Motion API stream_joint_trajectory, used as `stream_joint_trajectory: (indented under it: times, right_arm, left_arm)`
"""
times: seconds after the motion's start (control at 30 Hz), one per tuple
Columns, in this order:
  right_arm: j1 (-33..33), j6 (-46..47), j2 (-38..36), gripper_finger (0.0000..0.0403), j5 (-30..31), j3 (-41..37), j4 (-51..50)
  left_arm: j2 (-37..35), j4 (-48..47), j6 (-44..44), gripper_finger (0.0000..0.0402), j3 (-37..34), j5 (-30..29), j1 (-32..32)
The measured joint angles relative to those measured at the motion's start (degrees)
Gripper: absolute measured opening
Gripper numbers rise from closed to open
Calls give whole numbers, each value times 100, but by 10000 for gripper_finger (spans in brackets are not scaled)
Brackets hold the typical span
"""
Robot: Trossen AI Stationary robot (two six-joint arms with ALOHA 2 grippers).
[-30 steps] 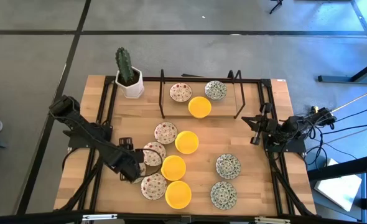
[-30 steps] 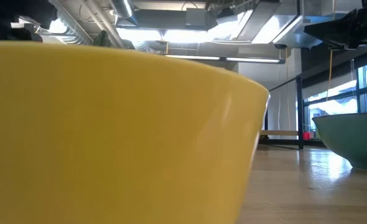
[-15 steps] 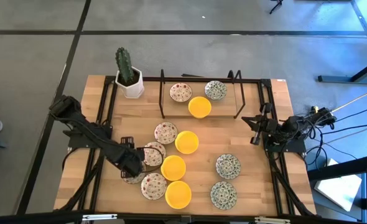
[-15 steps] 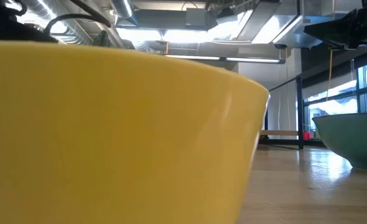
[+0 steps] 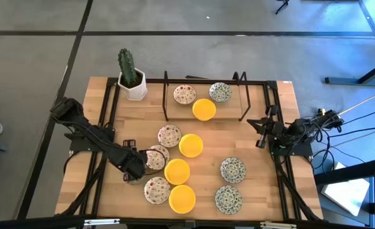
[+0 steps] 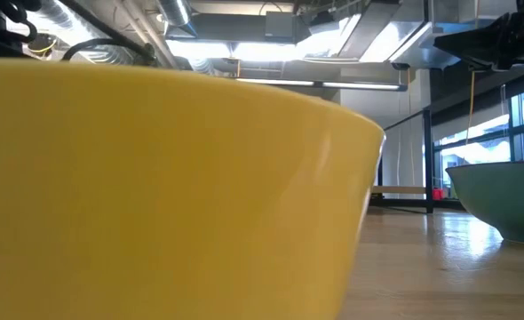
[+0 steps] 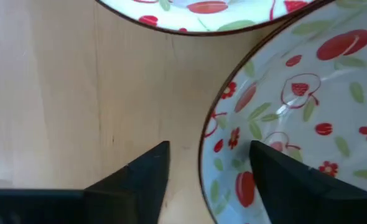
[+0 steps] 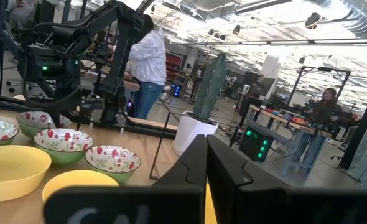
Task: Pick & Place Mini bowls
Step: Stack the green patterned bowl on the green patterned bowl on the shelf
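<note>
The left claw (image 7: 208, 165) is straddling the red-floral bowl (image 7: 295, 124) rim, fingers spread, one each side, gripping nothing yet.

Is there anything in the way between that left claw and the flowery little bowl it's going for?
Nothing visible. The left gripper is already at the flowery bowl, its open fingers straddling the rim, one inside, one outside over bare table. A second flowery bowl lies close beside, rims touching.
</note>
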Motion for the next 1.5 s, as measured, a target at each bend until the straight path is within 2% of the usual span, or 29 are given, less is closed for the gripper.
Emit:
stream_joint_trajectory:
  times: [0.3,0.53,0.67,0.77,0.9,1.1,1.33,1.5]
  right_arm:
    - [0,0,1,10,1,0,-44]
    - [1,1,2,10,4,0,-42]
    - [1,2,2,10,4,0,-44]
    - [1,2,2,10,4,0,-44]
    - [1,2,2,10,3,0,-44]
    - [1,1,2,10,1,0,-38]
    - [0,2,2,10,-1,0,-38]
    - [-1,2,2,10,-8,0,-36]
  left_arm:
    - [-87,-22,-23,28,76,165,3]
    - [-464,-175,120,6,392,198,-22]
    - [-899,-481,105,5,1033,-68,-50]
    - [-978,-1328,131,5,1587,-436,-125]
    - [-976,-1666,357,5,2531,-1214,-269]
    - [-815,-1948,1140,5,3855,-2011,-220]
    - [-432,-1850,1433,5,5413,-3892,554]
    - [159,-1804,2471,5,6547,-3731,1457]
